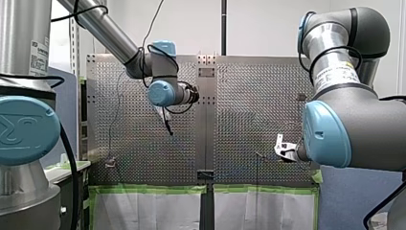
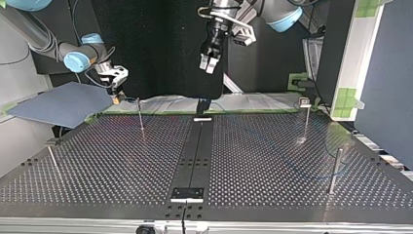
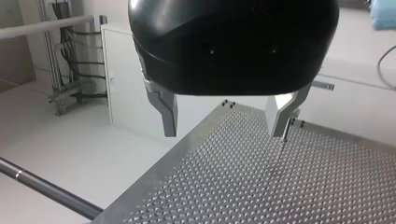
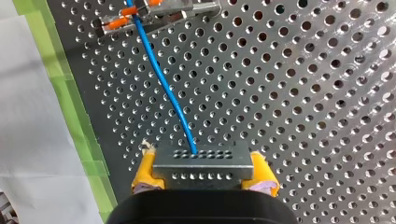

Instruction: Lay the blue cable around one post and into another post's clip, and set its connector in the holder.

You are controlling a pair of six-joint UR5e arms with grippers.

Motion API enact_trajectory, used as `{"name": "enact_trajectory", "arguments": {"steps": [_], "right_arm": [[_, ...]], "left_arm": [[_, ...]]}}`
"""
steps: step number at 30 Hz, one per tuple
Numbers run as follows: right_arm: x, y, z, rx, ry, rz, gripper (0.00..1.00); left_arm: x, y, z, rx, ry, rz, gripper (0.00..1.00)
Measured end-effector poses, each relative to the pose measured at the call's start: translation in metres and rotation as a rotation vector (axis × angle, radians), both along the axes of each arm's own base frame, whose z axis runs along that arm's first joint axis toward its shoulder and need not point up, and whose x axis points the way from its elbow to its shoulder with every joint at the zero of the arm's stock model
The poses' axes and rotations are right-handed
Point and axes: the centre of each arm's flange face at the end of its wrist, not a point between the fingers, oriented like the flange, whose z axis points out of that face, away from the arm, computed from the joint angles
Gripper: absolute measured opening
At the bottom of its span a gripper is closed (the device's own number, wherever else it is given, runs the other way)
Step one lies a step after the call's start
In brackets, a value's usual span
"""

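Here, right fingers (image 4: 145,172) tight on connector (image 4: 203,164), blue cable (image 4: 161,81) perhaps in clip (image 4: 154,11); left fingers (image 3: 164,109) apart.

My left arm (image 1: 107,33) is a silver tube with grey joints and light blue caps (image 1: 162,93). A thin black cable (image 1: 167,122) loops at its wrist. My right arm (image 1: 364,129) is grey and silver with the same blue covers, and bears a white label (image 1: 341,72) with a yellow mark. The left tool (image 3: 225,133) has a glossy black housing and two bare metal fingers (image 3: 166,112). The right tool (image 4: 204,175) has a black body and yellow pads (image 4: 144,172).
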Motion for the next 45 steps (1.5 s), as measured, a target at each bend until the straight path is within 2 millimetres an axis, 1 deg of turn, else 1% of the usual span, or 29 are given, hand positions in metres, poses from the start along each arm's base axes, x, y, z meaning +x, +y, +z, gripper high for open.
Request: {"name": "enact_trajectory", "arguments": {"steps": [4,18,24,33,37,40,45], "right_arm": [[0.001,0.000,0.000,0.000,0.001,0.001,0.00],[0.001,-0.002,0.002,0.000,0.002,0.003,0.00],[0.002,-0.008,0.006,0.003,0.005,0.003,0.00],[0.001,-0.016,0.016,0.011,0.072,0.011,0.00],[0.004,-0.020,0.032,-0.008,0.100,0.028,0.00],[0.010,-0.019,0.045,-0.019,0.116,0.046,0.00],[0.020,-0.016,0.071,-0.035,0.115,0.063,0.00]], "left_arm": [[-0.006,0.007,-0.014,-0.009,0.003,-0.020,0.93],[-0.027,0.035,-0.053,0.013,0.015,-0.007,0.93],[-0.039,0.049,-0.071,0.048,0.050,0.001,0.93],[-0.061,0.071,-0.097,0.099,0.110,0.008,0.93],[-0.073,0.082,-0.109,0.123,0.139,0.011,0.93],[-0.081,0.089,-0.116,0.139,0.158,0.012,0.93],[-0.085,0.093,-0.120,0.146,0.168,0.013,0.93]]}}
